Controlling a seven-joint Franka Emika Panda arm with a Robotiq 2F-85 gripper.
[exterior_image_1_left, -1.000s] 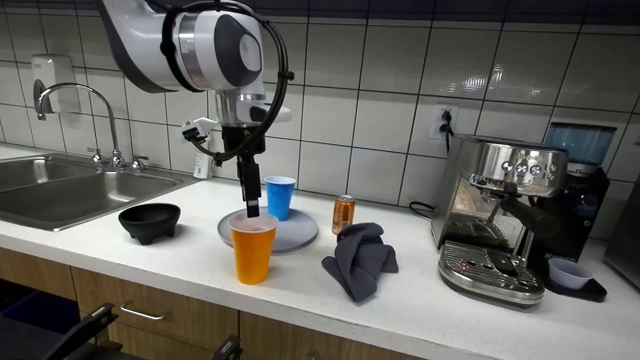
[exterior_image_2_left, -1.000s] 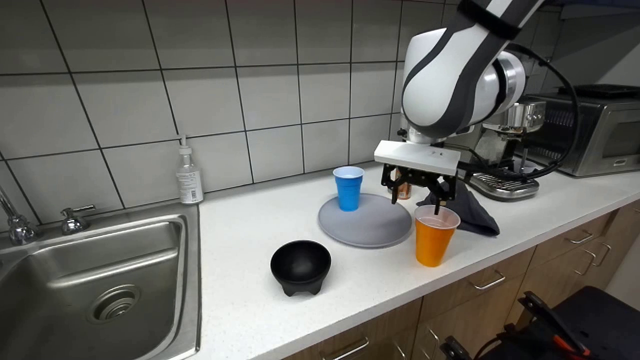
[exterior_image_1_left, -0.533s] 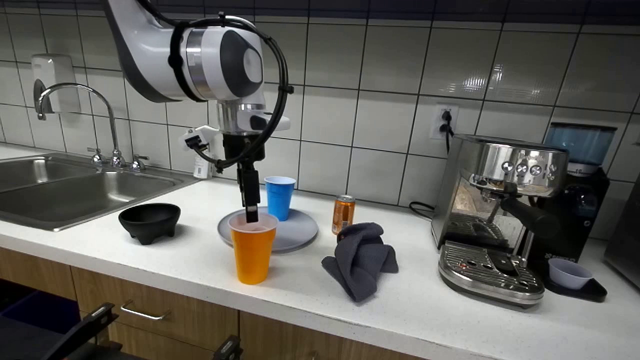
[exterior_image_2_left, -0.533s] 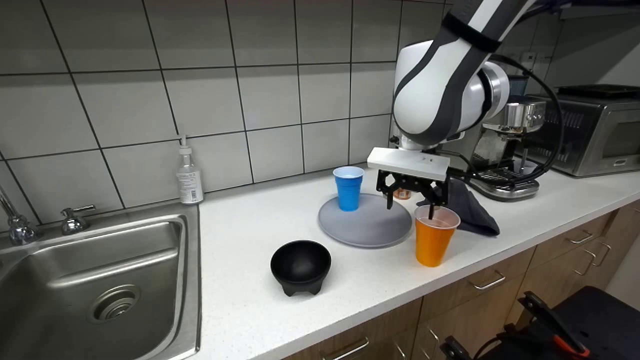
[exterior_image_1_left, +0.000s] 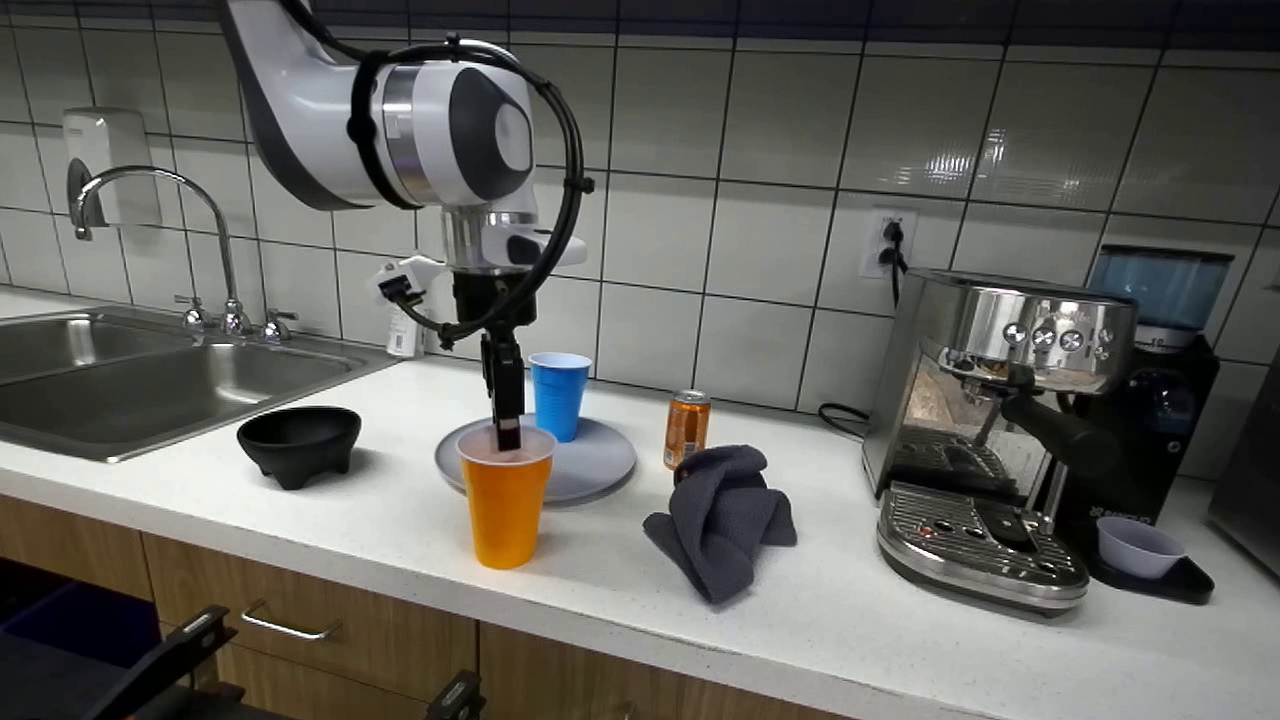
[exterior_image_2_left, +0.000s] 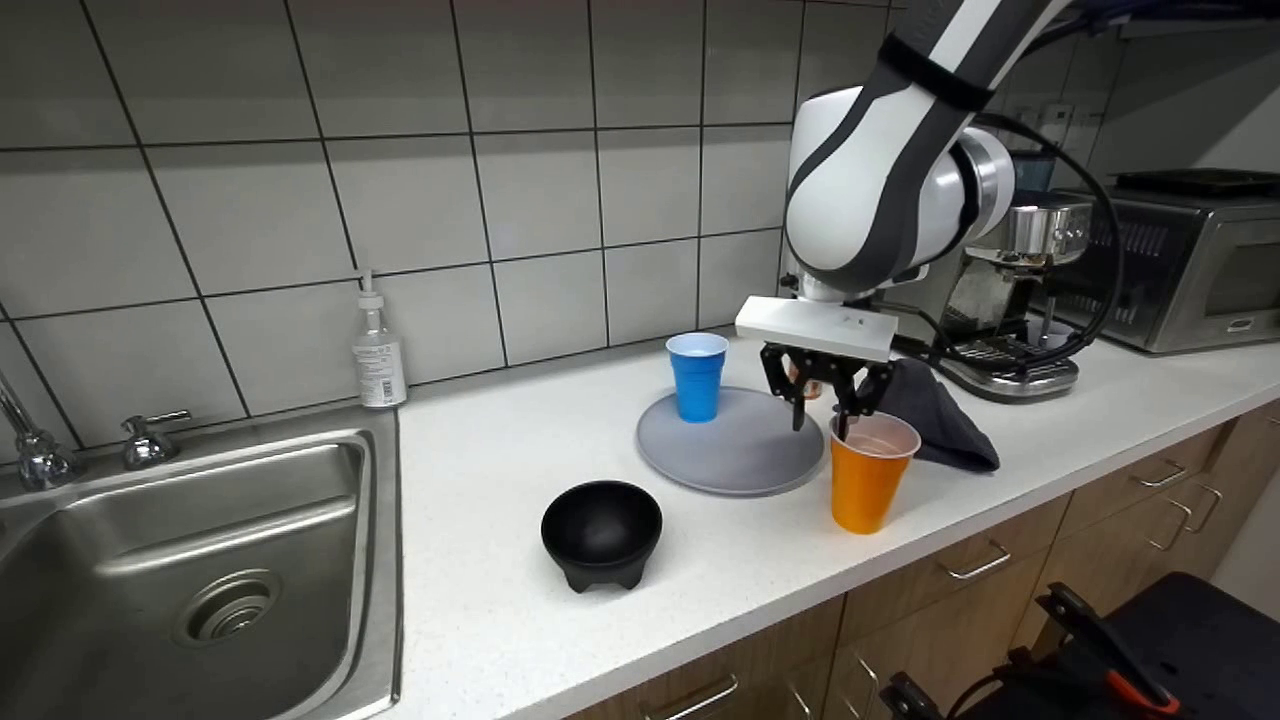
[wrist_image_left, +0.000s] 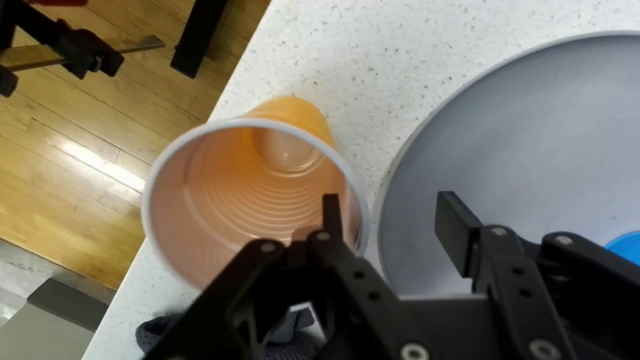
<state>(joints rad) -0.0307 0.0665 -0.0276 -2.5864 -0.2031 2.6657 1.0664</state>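
One large white-and-grey robot arm (exterior_image_1_left: 430, 125) is arching over a speckled white countertop (exterior_image_2_left: 490, 640), its black two-finger gripper (wrist_image_left: 391, 210) pointing straight down, partly spread and holding nothing. Beneath one finger a flat, round grey plate (exterior_image_2_left: 700, 452) is lying, with a crumpled dark-grey cloth (exterior_image_1_left: 725, 520) lying near, while an upright orange plastic cup (exterior_image_2_left: 868, 490) is standing beside the plate, one side of its rim between the fingertips, and a blue plastic cup (exterior_image_2_left: 697, 388) is standing on the plate. Countertop is showing between the orange cup and the front edge (exterior_image_2_left: 840, 582).

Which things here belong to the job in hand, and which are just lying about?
Apparently in the job:
orange cup
gripper, open at the cup's rim

Apparently lying about:
blue cup
gray plate
black bowl
orange can
dark cloth
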